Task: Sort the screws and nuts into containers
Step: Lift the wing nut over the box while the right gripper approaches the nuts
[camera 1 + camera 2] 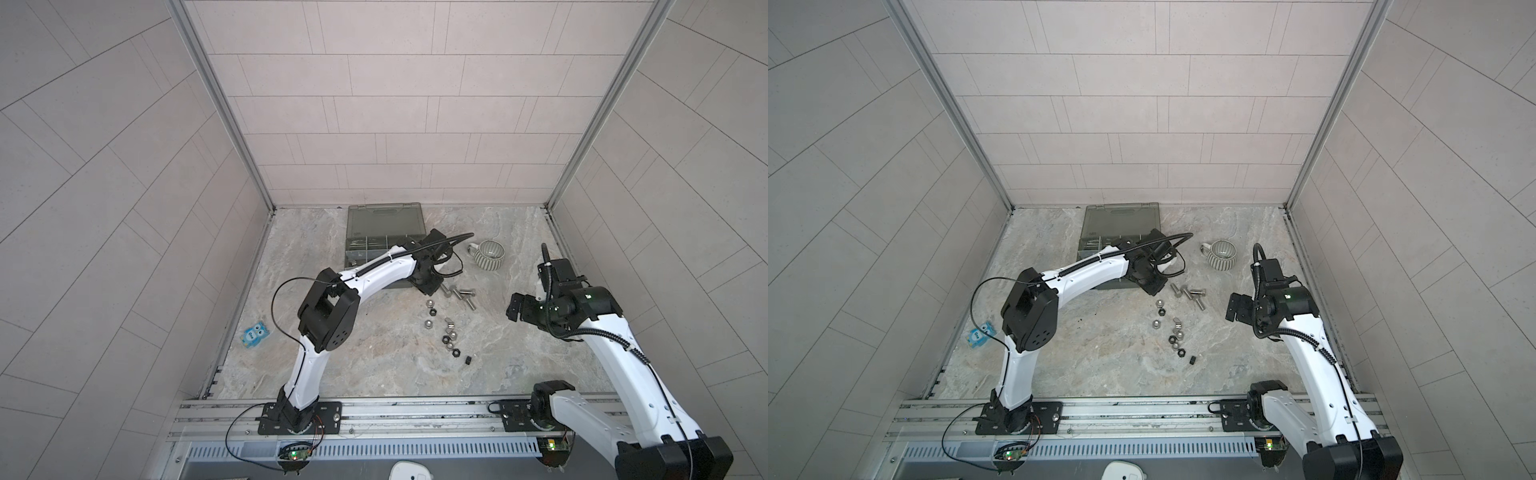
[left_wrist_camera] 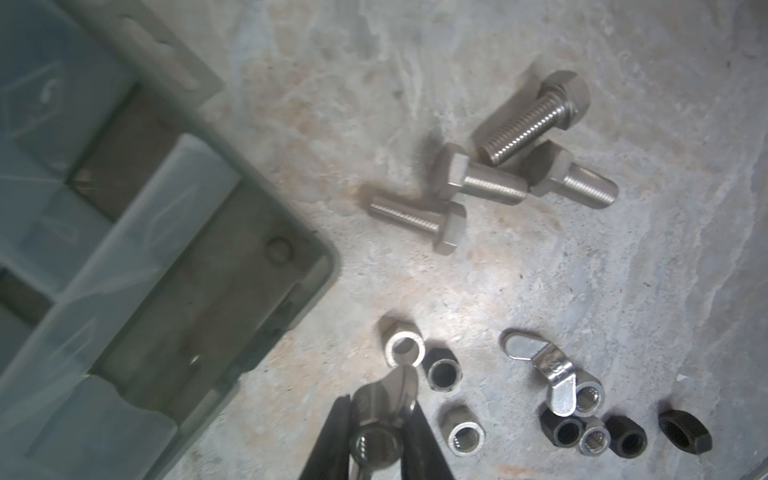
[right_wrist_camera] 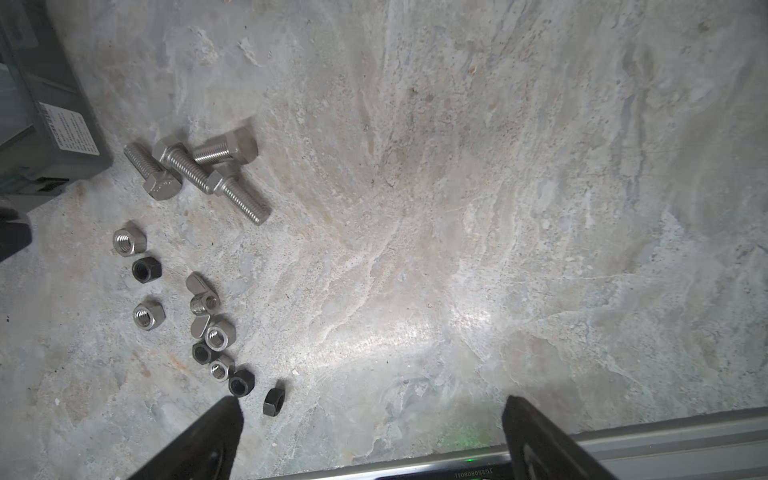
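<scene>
Four hex bolts [image 3: 187, 168] and several loose nuts [image 3: 220, 332] await sorting on your counter [image 3: 457, 208], while your left claw [image 2: 376, 419] pinches a wing nut [image 2: 390, 386] and your right claw [image 3: 372, 401] gapes empty.

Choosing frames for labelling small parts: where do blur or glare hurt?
Left wrist view: the organizer case and the gripped wing nut are out of focus, the bolts sharper. Right wrist view: glare patch on the table. Both top views: nuts tiny, evenly lit.

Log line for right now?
left gripper: shut on wing nut, beside case | right gripper: open, empty | screws: four on table | nuts: loose on table
</scene>
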`<action>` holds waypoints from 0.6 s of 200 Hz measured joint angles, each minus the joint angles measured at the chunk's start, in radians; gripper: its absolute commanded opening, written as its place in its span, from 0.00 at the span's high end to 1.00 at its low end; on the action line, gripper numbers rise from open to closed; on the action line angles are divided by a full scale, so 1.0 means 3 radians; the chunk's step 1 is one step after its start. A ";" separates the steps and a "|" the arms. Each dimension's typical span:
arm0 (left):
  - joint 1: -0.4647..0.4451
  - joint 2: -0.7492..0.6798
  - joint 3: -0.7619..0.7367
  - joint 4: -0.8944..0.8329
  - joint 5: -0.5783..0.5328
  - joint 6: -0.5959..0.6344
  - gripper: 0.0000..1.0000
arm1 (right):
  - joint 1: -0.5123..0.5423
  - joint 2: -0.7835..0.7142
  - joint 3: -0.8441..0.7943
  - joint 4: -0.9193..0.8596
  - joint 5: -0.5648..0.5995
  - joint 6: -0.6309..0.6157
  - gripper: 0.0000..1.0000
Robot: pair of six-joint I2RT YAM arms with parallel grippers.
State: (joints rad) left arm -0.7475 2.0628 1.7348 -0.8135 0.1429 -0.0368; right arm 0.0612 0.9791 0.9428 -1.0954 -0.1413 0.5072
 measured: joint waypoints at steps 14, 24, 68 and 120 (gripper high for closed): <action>0.0108 -0.0067 -0.0039 -0.0017 -0.0033 0.0001 0.88 | 0.0037 0.0090 0.0033 0.0064 -0.0005 0.0017 0.01; 0.0184 -0.0113 -0.0072 -0.0025 -0.0051 0.0001 0.88 | 0.0080 0.0160 0.0070 0.0123 -0.0013 0.0029 0.01; 0.0598 -0.0238 -0.0172 -0.0047 -0.0179 0.0004 0.87 | 0.0380 0.0490 0.0266 0.0378 -0.0013 0.0097 0.01; 0.1207 -0.0282 -0.0216 -0.0038 -0.0209 -0.0017 0.87 | 0.0595 0.0960 0.0610 0.0518 0.0018 0.0144 0.01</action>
State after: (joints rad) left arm -0.3855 1.9781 1.6699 -0.8249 0.0803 -0.0418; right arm 0.2398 1.2671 1.1259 -0.9401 -0.1360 0.5503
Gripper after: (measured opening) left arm 0.201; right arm 0.992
